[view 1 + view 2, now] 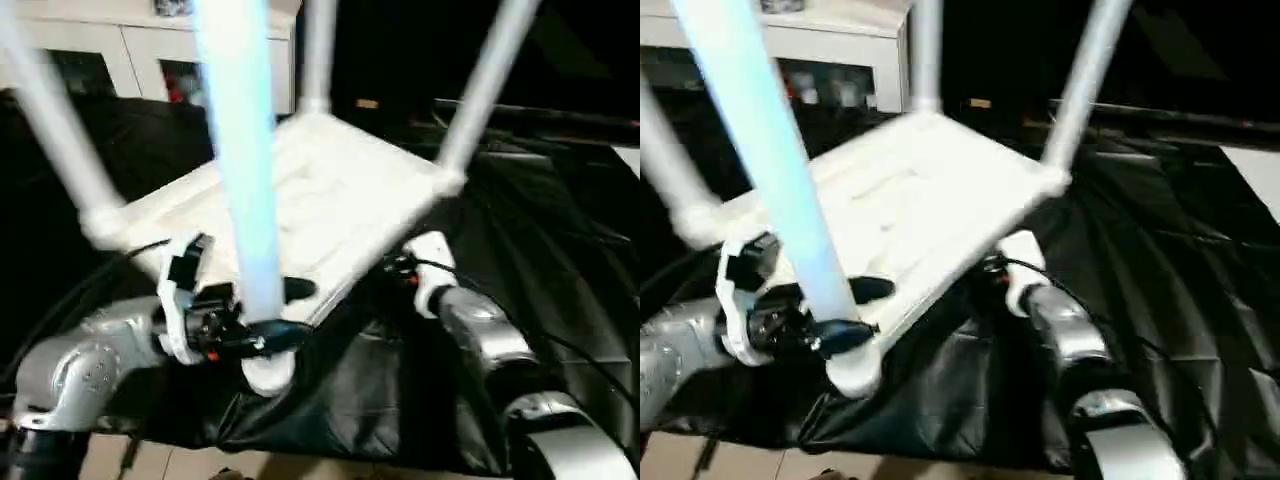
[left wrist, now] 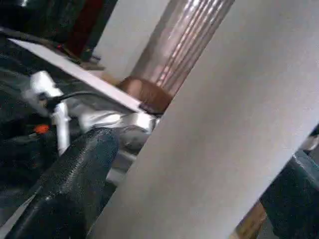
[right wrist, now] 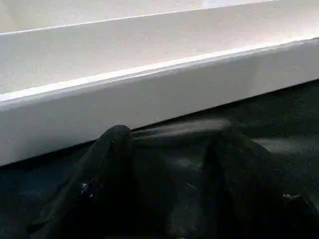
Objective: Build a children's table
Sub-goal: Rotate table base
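Left eye view, smooth tapered leg point(image 1: 240, 160), rimmed tabletop point(image 1: 300, 200)

text: none legible | labels: none legible | numbers: none legible | signs: none

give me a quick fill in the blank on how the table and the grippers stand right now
The tabletop lies upside down with ____ legs standing up from its corners.
The left gripper is shut on the ____ leg, the one closest to the camera.
Under the table lies a ____ sheet.

Missing words: four; nearest; black
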{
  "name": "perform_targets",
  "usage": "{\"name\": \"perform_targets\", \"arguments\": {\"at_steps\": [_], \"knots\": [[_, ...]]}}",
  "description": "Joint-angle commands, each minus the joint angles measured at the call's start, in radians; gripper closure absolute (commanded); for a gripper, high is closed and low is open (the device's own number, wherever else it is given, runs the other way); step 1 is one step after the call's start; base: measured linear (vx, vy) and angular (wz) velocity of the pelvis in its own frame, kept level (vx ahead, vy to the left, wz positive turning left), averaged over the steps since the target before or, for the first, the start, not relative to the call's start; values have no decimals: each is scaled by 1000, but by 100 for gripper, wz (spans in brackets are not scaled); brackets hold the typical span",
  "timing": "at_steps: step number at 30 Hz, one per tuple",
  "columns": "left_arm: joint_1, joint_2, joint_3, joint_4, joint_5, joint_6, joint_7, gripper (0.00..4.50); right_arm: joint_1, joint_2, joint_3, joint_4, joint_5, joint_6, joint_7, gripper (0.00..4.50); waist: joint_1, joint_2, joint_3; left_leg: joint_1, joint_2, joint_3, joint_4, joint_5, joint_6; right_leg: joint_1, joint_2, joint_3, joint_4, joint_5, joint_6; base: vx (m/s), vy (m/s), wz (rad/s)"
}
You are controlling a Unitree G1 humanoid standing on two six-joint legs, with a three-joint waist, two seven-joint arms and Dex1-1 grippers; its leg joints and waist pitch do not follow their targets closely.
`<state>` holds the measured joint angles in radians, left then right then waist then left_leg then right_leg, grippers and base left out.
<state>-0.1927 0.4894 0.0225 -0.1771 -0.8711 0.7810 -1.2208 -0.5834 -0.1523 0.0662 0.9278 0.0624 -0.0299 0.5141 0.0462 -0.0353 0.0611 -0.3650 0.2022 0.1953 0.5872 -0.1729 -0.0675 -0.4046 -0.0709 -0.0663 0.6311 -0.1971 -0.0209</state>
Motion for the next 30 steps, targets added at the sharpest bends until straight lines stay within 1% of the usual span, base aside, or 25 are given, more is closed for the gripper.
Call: {"name": "perform_targets", "arguments": {"at_steps": [1,3,6,7,8,10,12,13,14,15,18,19,21,22,23,24,25,26,27,28,29,30], "knots": [[11,-11,-7,-47,-33,23,14,2,-14,21,27,3,-2,-25,77,140,12,4,-64,7,26,-12,-65,-193,5,53,-62,53,-71,-146,-216,0,0,0],[15,-13,-9,-51,-34,24,18,2,-12,26,33,-1,-2,-30,102,140,12,5,-62,7,27,-13,-66,-208,6,53,-63,53,-74,-169,-213,0,0,0],[26,-20,-20,-65,-34,27,25,2,-4,43,58,-19,5,-46,183,140,12,5,-61,9,29,-14,-68,-231,-2,52,-63,53,-77,-211,-205,0,0,0],[27,-25,-24,-71,-34,29,33,2,-3,54,66,-22,9,-54,218,140,11,4,-60,9,29,-14,-68,-235,-2,52,-63,53,-78,-217,-204,0,0,0],[27,-28,-26,-73,-35,30,37,2,-4,59,70,-22,10,-57,233,140,12,5,-60,11,30,-14,-68,-241,-4,51,-64,54,-78,-224,-203,0,0,0],[15,-43,-31,-62,-26,16,53,2,-13,78,82,-12,6,-74,257,140,11,6,-59,11,31,-15,-70,-250,-10,50,-64,53,-79,-237,-201,0,0,0],[-2,-63,-36,-38,7,-20,69,2,-20,90,83,-4,5,-80,261,140,11,3,-59,12,31,-16,-71,-256,-15,49,-64,54,-81,-245,-197,0,0,0],[-13,-73,-40,-22,24,-36,78,2,-24,96,82,2,3,-81,260,140,10,-3,-59,11,32,-16,-72,-255,-13,50,-64,54,-83,-248,-195,0,0,0],[-43,-94,-50,17,70,-83,99,2,-32,104,80,14,-1,-84,257,140,12,0,-59,15,31,-16,-71,-260,-16,46,-65,55,-83,-257,-192,0,0,0],[-56,-103,-54,34,90,-105,108,2,-35,107,80,18,-2,-84,257,140,14,-2,-58,18,31,-16,-71,-275,-18,44,-65,55,-87,-282,-185,0,0,0],[-125,-135,-68,112,136,-148,128,2,-41,116,79,29,-6,-87,258,140,18,-7,-58,17,32,-19,-74,-286,-29,45,-69,55,-89,-315,-165,0,0,0],[-151,-141,-83,132,149,-154,121,2,-43,119,77,32,-7,-89,264,140,18,-9,-59,15,33,-20,-74,-284,-30,47,-70,55,-89,-314,-163,0,0,0],[-178,-157,-96,153,163,-169,121,2,-41,121,80,30,-6,-88,278,140,20,-9,-60,14,34,-20,-74,-271,-31,48,-72,55,-85,-294,-168,0,0,0],[-192,-167,-101,165,169,-176,123,2,-39,123,81,29,-4,-88,288,140,24,-9,-61,19,34,-18,-72,-270,-27,44,-70,56,-86,-281,-174,0,0,0],[-204,-177,-109,176,176,-183,124,2,-38,123,82,28,-5,-88,288,140,24,-9,-61,19,34,-18,-72,-270,-27,44,-70,56,-86,-281,-174,0,0,0],[-243,-216,-143,212,206,-208,125,2,-31,126,83,24,-1,-94,308,140,24,-3,-61,15,31,-17,-73,-267,-25,47,-69,55,-87,-265,-181,0,0,0],[-251,-226,-152,221,215,-215,124,2,-29,127,83,23,0,-96,314,140,26,-5,-62,19,32,-17,-72,-266,-25,46,-69,55,-88,-263,-178,0,0,0],[-259,-240,-164,229,224,-225,124,2,-27,127,82,23,0,-97,315,140,29,-6,-62,19,33,-17,-71,-266,-25,46,-71,56,-86,-257,-183,0,0,0],[-269,-263,-175,244,232,-238,125,2,-27,126,80,25,-4,-100,304,140,30,6,-63,14,33,-20,-73,-261,-27,51,-73,55,-83,-247,-187,0,0,0],[-278,-284,-187,256,239,-248,128,2,-26,124,77,25,-5,-103,295,140,29,1,-64,14,33,-18,-73,-258,-27,50,-69,54,-86,-238,-186,0,0,0],[-282,-294,-193,264,246,-257,130,2,-25,122,73,25,-5,-104,290,140,31,0,-65,17,32,-17,-70,-258,-25,48,-68,54,-85,-217,-194,0,0,0],[-297,-333,-220,294,277,-295,140,2,-21,112,58,22,-2,-107,272,140,31,1,-65,12,32,-18,-71,-256,-25,53,-70,54,-83,-203,-200,0,0,0]]}}
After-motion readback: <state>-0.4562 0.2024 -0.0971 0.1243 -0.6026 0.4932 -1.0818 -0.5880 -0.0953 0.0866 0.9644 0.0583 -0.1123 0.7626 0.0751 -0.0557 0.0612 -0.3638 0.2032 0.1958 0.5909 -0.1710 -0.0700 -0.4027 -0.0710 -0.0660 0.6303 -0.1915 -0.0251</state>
